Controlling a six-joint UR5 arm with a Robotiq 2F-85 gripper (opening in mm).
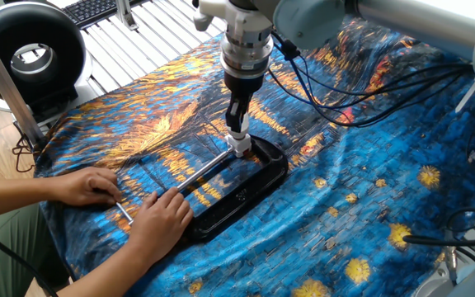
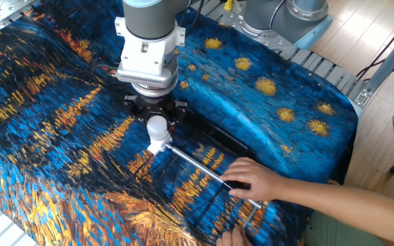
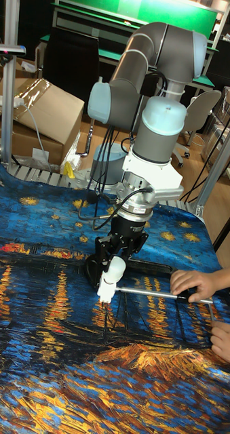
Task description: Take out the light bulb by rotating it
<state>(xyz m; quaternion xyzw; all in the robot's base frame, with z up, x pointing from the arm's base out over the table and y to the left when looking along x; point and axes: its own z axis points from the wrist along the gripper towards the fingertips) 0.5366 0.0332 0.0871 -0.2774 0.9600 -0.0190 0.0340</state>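
While no writing reads, hand (image 2: 153,116) grips light bulb (image 2: 156,128).

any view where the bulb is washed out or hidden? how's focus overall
One fixed view: sharp, but the light bulb is mostly hidden behind the gripper. The other fixed view: the light bulb is bright white, surface detail nearly blown out; focus fine. Tall fixed view: the light bulb is clear against the dark gripper; the background is dimmer, the green board up top saturated.
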